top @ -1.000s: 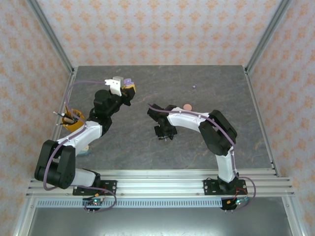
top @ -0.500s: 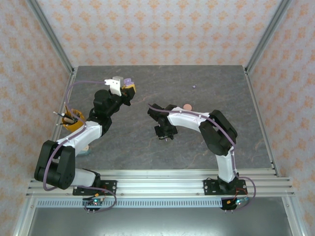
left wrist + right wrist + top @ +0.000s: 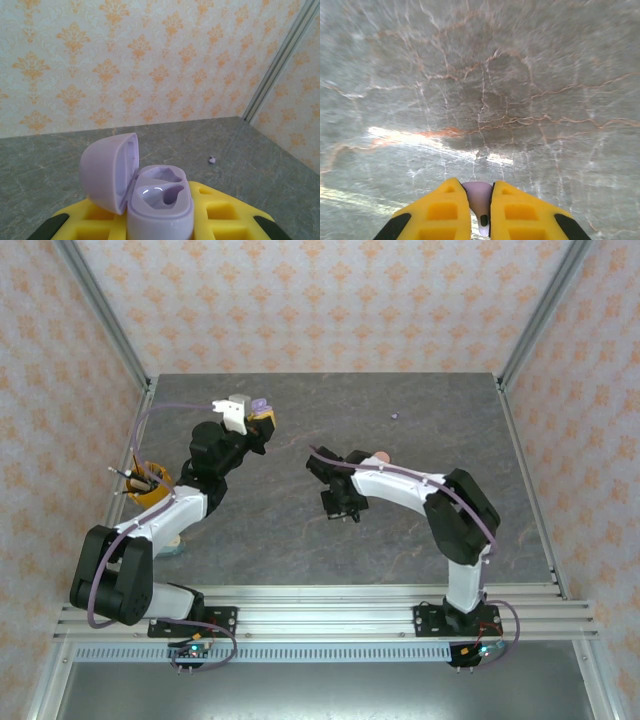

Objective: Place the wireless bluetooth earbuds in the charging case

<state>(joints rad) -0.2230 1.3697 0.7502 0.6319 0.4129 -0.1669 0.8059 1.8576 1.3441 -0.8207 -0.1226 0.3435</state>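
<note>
Broadly, the grey veined stone-look table point(image 3: 300, 550) gives me open room: the stretch between the two arms is bare, and both grippers sit well inside its edges and the metal frame posts.

My left gripper point(image 3: 159, 226) is clamped on the pale purple rounded plastic charging case point(image 3: 161, 199), held up with its lid hinged open. One well looks empty; the other glints, and I cannot tell whether it is filled.

A pale pink round case point(image 3: 380, 455) peeks out beside the right arm.

My right gripper point(image 3: 478, 186) is closed on a tiny pale purple stemmed earbud point(image 3: 479, 200), low over the table.

Another purple earbud point(image 3: 395, 416) lies loose farther back.

I judge insertion not yet begun.
</note>
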